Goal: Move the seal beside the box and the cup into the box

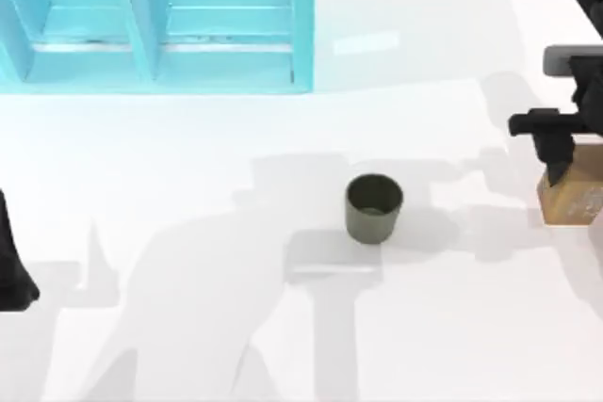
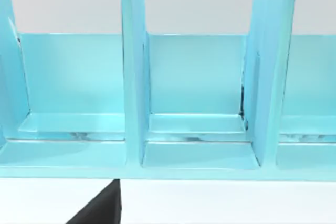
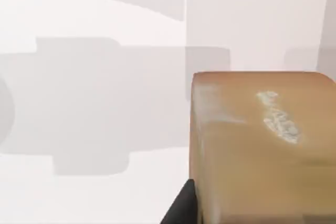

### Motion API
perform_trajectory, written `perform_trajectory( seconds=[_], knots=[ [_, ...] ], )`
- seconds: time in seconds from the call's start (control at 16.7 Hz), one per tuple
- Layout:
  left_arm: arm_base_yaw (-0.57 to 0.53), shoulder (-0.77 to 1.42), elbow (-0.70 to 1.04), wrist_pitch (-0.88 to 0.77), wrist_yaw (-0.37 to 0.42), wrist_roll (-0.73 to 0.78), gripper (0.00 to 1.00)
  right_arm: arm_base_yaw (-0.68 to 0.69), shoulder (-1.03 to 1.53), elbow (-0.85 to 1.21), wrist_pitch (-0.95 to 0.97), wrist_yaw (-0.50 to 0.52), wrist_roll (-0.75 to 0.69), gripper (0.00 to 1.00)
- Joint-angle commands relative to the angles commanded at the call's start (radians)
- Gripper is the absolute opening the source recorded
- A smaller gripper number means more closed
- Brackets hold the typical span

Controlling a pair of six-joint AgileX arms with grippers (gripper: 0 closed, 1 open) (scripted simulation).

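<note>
At the tabletop's (image 1: 188, 167) right edge, my right gripper (image 1: 558, 168) sits on the seal (image 1: 577, 197); grip state unclear. Next, carry it beside the box (image 1: 226, 63).

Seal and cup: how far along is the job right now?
Nothing is placed yet. The right gripper is at the seal by the table's right edge, far from the box. The cup stands mid-table, untouched. The left arm waits at the left edge. Both moves remain.
</note>
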Motion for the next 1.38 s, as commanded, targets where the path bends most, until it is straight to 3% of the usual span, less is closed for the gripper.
perform_trajectory(
  seconds=[0.24,0.3,0.9,1.38],
  knots=[
    [0.000,0.000,0.000,0.000,0.000,0.000,1.00,0.000,0.000,0.000,0.000,0.000,0.000,0.98],
    [0.000,0.000,0.000,0.000,0.000,0.000,1.00,0.000,0.000,0.000,0.000,0.000,0.000,1.00],
    [0.000,0.000,0.000,0.000,0.000,0.000,1.00,0.003,0.000,0.016,-0.016,0.000,-0.002,1.00],
    [0.000,0.000,0.000,0.000,0.000,0.000,1.00,-0.002,-0.011,0.327,-0.338,-0.001,-0.004,1.00]
  ],
)
